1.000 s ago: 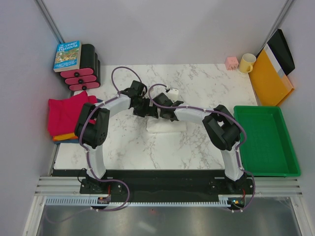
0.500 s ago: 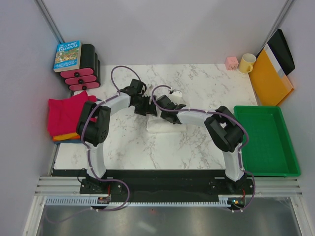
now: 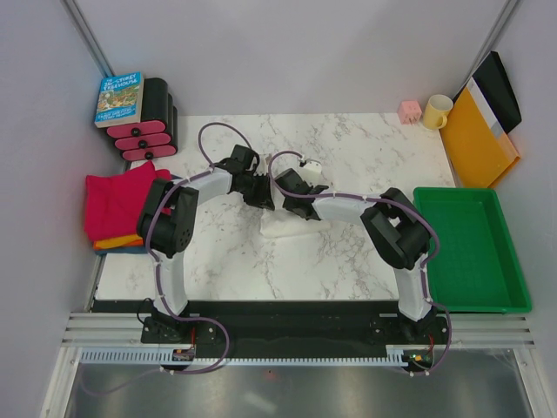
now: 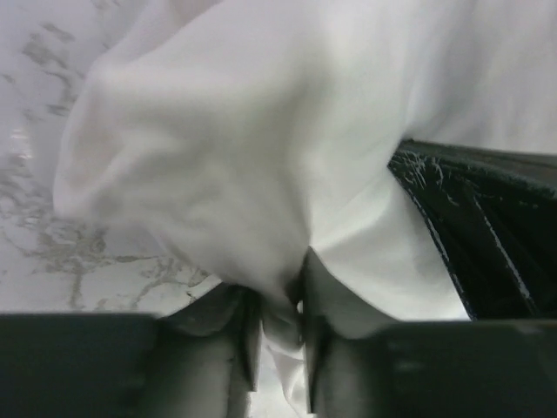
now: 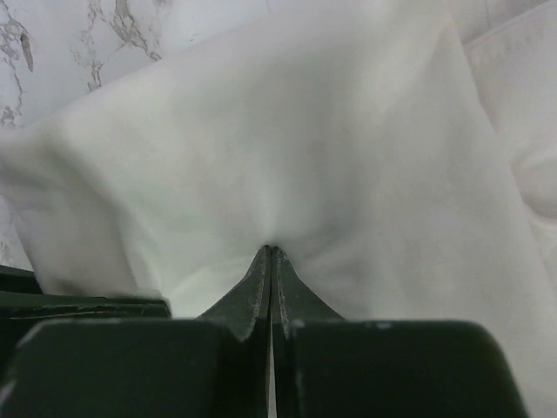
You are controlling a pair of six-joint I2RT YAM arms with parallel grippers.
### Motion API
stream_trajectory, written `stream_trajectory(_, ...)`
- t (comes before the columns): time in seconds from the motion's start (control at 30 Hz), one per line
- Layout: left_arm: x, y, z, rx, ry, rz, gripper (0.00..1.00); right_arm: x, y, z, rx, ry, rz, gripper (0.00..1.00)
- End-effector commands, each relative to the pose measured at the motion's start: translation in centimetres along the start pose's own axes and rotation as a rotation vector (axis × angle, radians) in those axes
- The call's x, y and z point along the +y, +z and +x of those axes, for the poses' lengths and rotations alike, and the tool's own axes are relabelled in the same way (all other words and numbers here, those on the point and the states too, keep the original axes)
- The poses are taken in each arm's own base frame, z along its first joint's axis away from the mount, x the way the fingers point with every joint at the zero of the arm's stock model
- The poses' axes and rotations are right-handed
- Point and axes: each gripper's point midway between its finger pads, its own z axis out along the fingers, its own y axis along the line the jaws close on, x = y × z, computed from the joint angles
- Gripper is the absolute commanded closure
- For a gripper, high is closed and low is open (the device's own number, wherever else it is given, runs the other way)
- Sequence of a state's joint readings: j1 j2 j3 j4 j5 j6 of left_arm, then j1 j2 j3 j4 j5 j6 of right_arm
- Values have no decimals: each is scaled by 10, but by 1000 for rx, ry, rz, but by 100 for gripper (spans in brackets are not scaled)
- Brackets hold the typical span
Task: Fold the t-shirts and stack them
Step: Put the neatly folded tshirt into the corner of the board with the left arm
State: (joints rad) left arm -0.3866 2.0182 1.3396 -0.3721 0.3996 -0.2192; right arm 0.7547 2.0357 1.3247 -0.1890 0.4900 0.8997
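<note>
The cream-white t-shirt (image 3: 283,228) lies bunched mid-table, mostly hidden under both arms. My left gripper (image 3: 265,198) is shut on a fold of it; in the left wrist view the cloth (image 4: 226,157) runs down between the two fingers at my left gripper (image 4: 280,322). Right beside it, my right gripper (image 3: 286,202) pinches the same shirt; the right wrist view shows the cloth (image 5: 287,148) puckering at the shut tips of my right gripper (image 5: 271,254). A folded magenta-pink t-shirt (image 3: 117,200) tops an orange one (image 3: 113,242) at the left edge.
A book (image 3: 119,97) rests on a black and pink rack (image 3: 152,126) at the back left. A green tray (image 3: 513,261) stands at the right, with a yellow-orange folder (image 3: 474,139), a yellow mug (image 3: 436,111) and a pink cube (image 3: 409,111) behind it.
My left gripper has closed from wide open onto the white cloth. Both grippers have stayed nearly in place, and the shirt bundle has drawn in beneath them.
</note>
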Motion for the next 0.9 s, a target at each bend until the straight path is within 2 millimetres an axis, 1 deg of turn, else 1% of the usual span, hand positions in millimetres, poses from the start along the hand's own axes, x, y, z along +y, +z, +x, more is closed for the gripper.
stream_trajectory(0.0,12,19,77,236,-72,-30,90,-21,8,58,168,-58,50,100)
stream_trajectory(0.03,15,19,78,236,-72,-41,98,-21,8,58,169,-56,50,100)
stream_trajectory(0.2,16,17,73,223,-29,-46,98,-21,6,54,159,-57,48,100)
stream_trajectory(0.27,16,13,65,197,10,-58,98,-20,4,51,149,-61,46,100)
stream_trajectory(0.3,17,10,59,184,42,-58,98,-16,0,46,138,-64,35,100)
stream_trajectory(0.33,14,2,50,153,69,-69,98,-11,-2,41,126,-69,23,100)
stream_trajectory(0.37,13,-3,44,137,89,-74,98,-8,-5,36,115,-94,12,100)
stream_trajectory(0.4,10,-8,35,115,132,-73,98,0,-11,28,98,-98,-10,100)
stream_trajectory(0.43,9,-15,31,104,153,-84,98,8,-16,20,76,-103,-26,96)
stream_trajectory(0.47,5,-26,20,68,194,-84,98,14,-24,8,52,-115,-47,89)
stream_trajectory(0.53,2,-38,13,41,223,-100,98,27,-35,-10,9,-114,-78,78)
stream_trajectory(0.57,-1,-50,5,11,275,-104,98,34,-45,-23,-18,-105,-99,67)
stream_trajectory(0.63,2,-61,-1,-11,308,-143,98,43,-59,-42,-58,-108,-125,57)
stream_trajectory(0.67,0,-70,-7,-31,345,-154,98,46,-71,-55,-85,-97,-140,50)
stream_trajectory(0.7,3,-76,-9,-37,364,-186,98,49,-78,-64,-105,-102,-151,48)
stream_trajectory(0.73,5,-82,-10,-37,378,-204,98,51,-92,-76,-129,-95,-168,47)
stream_trajectory(0.77,4,-91,-15,-51,416,-219,98,48,-97,-83,-148,-95,-158,45)
stream_trajectory(0.8,7,-98,-17,-62,432,-247,98,47,-103,-86,-158,-100,-160,45)
stream_trajectory(0.83,8,-104,-19,-71,447,-266,98,44,-115,-96,-181,-88,-167,45)
stream_trajectory(0.87,7,-114,-22,-87,471,-279,98,36,-117,-95,-185,-95,-150,44)
